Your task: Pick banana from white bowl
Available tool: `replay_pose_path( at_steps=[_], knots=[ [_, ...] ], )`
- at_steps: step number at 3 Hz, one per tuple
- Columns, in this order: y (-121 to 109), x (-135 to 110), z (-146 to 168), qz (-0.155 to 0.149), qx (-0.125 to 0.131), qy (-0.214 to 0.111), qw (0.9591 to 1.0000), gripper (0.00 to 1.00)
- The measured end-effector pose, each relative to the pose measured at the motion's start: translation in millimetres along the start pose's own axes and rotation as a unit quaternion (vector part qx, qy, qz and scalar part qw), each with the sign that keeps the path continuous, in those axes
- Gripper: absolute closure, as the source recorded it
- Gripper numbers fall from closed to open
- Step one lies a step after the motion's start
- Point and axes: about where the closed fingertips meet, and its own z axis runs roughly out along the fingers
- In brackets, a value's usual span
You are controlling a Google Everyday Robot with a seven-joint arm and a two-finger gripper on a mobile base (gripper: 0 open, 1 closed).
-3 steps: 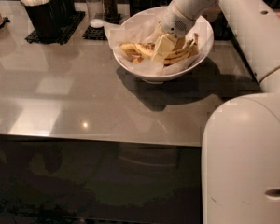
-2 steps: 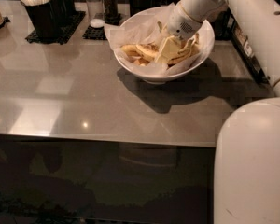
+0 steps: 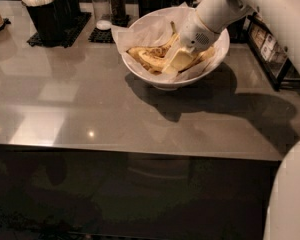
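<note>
While the banana (image 3: 149, 59), speckled brown, lies among other pieces of fruit on the crinkled white paper (image 3: 140, 31) lining the white bowl (image 3: 167, 84), the hand (image 3: 176, 61) is down inside the bowl's right half, its pale tip against the fruit. Whether it is clenched on the banana or released cannot be told from this view. The step in hand looks like the grasp itself. Next, I judge, the hand needs a firm hold and a straight lift clear of the rim without dragging the paper along. The bowl sits far and right of centre on the grey tabletop (image 3: 90, 104), with a black holder (image 3: 52, 14) and shakers (image 3: 115, 1) beyond it to the left.
</note>
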Motion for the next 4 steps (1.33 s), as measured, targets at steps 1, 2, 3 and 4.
replay_pose_path(
  at_steps=[1,2,3,4],
  knots=[
    [16.9,-1.5,-1.3,0.0,0.001,-0.01,0.9999,1.0],
    [22.8,-5.7,-9.3,-0.009,0.009,-0.018,0.9998,1.0],
    [31.4,-13.8,-44.6,-0.037,0.043,-0.019,0.9982,1.0],
    [49.6,-18.6,-101.8,-0.058,0.097,-0.02,0.9934,1.0]
  ],
)
